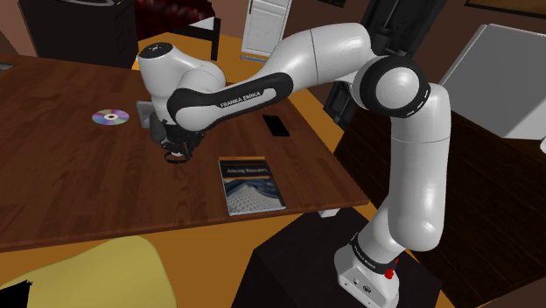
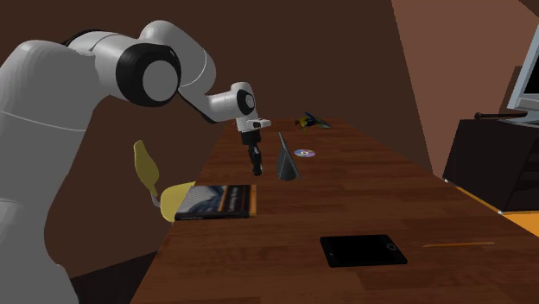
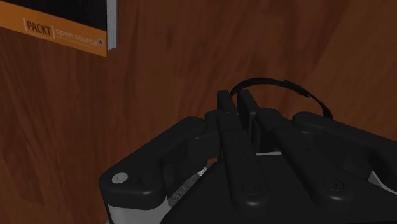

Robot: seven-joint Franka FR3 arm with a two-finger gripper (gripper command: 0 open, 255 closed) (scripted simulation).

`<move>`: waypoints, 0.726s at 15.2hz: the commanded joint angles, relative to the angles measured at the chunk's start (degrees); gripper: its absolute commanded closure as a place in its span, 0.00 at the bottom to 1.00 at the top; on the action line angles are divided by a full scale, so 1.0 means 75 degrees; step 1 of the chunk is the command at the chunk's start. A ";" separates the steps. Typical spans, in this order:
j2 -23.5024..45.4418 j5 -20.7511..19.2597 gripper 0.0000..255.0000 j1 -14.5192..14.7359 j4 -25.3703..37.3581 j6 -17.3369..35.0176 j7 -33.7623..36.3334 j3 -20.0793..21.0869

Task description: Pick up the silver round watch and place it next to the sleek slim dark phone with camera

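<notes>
The tool grips the watch by its edge, strap looping free, apparently held above the desk for carrying to the phone.

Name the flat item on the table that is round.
The shiny disc; the book and the black phone are both rectangular.

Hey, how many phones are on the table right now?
1. The dark phone lies flat near the table edge on the shoulder view's right, beyond the book. The arm may hide others.
</notes>
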 commanded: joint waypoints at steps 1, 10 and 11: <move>0.0004 0.0001 1.00 0.0002 -0.0003 0.0004 0.0000 0.0002; -0.0346 0.0235 1.00 -0.0020 0.0402 -0.0676 -0.0284 0.0112; -0.0379 0.0257 1.00 -0.0020 0.0457 -0.0756 -0.0314 0.0121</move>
